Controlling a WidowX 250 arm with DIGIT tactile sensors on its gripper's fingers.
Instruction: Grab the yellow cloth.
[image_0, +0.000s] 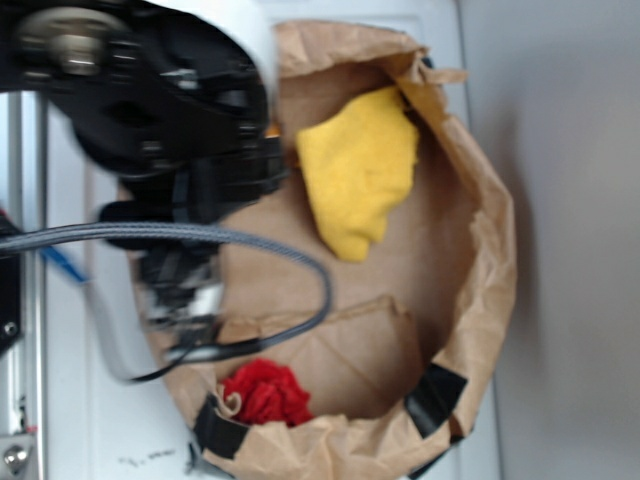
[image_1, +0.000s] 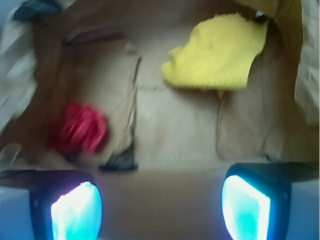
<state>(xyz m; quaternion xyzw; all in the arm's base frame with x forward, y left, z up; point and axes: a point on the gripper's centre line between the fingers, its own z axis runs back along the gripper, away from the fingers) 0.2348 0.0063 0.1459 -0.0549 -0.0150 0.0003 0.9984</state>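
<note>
The yellow cloth (image_0: 358, 168) lies flat on the floor of a rolled-down brown paper bag (image_0: 492, 250), close against one wall — well apart from the red ruffled cloth ball (image_0: 266, 392) at the opposite side. The gripper (image_1: 160, 202) hangs above the bag's floor with its jaws spread wide and holding nothing, the cloth untouched.
</note>
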